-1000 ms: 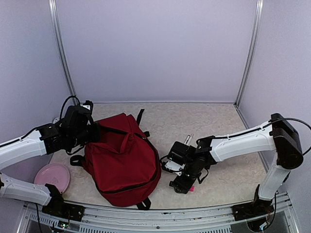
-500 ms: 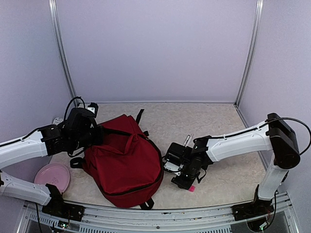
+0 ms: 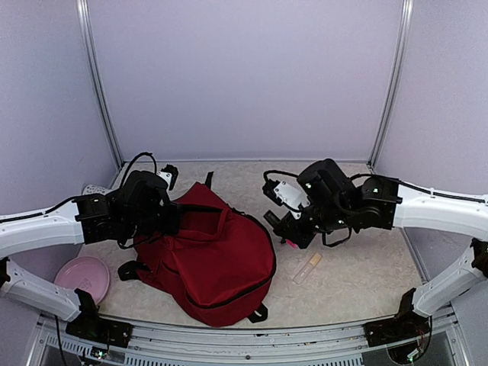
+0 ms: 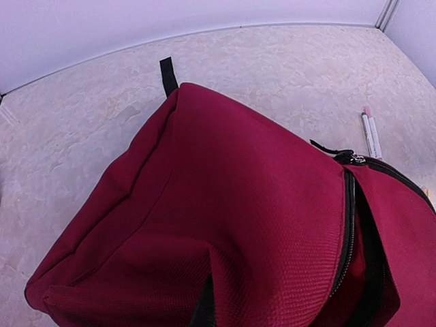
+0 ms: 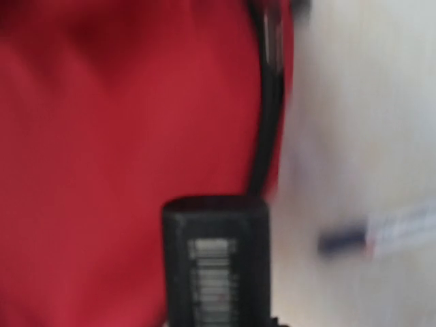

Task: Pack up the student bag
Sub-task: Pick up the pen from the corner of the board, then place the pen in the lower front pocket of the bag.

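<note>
I see the student bag [image 3: 221,263] lying on the table [image 3: 358,282], left of centre, with its zipper [image 4: 349,225] parted at the top. The left gripper [image 3: 169,217] is pressed together on the bag's upper edge, pinching the red fabric. The right gripper [image 3: 288,232] sits just right of the bag. Its wrist view is blurred, but its jaws are closed on something. A beige tube [image 3: 307,268] lies on the table near it, and a pink plate [image 3: 82,276] rests by the left arm's base
</note>
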You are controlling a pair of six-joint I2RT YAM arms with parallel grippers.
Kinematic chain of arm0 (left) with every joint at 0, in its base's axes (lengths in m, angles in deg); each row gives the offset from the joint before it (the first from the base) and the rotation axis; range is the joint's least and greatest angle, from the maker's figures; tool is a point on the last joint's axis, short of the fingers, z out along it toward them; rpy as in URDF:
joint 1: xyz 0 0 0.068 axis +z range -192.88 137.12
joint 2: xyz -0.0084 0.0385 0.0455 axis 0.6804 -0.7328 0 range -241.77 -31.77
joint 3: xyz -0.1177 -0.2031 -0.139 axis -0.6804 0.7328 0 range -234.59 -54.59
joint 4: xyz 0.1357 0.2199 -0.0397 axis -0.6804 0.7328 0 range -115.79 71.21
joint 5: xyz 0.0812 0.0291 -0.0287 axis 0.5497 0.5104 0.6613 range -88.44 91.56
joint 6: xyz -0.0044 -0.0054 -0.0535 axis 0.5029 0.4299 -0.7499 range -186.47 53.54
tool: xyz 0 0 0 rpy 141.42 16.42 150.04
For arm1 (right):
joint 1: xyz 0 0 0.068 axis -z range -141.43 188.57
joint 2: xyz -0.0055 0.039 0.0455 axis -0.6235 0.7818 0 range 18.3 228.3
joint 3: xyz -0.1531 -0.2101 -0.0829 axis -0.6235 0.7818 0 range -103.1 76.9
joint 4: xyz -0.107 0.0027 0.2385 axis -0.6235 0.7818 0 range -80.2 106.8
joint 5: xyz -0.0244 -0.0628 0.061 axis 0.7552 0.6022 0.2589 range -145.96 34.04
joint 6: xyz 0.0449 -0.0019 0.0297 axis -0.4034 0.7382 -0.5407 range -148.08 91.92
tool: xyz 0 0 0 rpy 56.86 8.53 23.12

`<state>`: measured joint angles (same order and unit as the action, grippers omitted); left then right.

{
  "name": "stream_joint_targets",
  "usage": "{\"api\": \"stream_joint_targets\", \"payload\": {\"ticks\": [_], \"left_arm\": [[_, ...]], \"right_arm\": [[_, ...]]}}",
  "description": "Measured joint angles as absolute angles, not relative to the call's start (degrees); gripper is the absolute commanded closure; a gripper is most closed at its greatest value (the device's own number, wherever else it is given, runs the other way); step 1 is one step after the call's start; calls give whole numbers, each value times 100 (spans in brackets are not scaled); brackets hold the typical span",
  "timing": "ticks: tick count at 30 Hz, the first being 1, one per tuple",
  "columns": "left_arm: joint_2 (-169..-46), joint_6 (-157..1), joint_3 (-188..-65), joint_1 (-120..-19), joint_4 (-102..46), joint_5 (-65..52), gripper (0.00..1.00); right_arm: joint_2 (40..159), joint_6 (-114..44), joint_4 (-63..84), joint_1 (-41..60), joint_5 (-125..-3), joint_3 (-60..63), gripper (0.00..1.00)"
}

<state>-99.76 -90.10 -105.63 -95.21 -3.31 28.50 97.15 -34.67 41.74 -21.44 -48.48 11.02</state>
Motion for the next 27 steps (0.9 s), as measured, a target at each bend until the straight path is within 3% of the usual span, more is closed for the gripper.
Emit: {"api": "stream_joint_targets", "payload": {"ticks": [6, 13, 20, 27], "left_arm": [[-9987, -9017, -10565, -9521, -331, 2740, 98], [-9893, -9028, -10565, -9511, -333, 2627, 98], [-9696, -9037, -10485, -9301, -390, 2264, 98], [-9515, -9030, -10345, -9106, -521, 1929, 98]], "right_arm": [[9608, -2431, 1833, -2150, -6233, 1215, 100], [11269, -1205, -949, -2152, -8054, 988, 100], [12609, -538, -1321, -1781, -8806, 444, 100], [13210, 428, -636, -1486, -8224, -210, 100]]}}
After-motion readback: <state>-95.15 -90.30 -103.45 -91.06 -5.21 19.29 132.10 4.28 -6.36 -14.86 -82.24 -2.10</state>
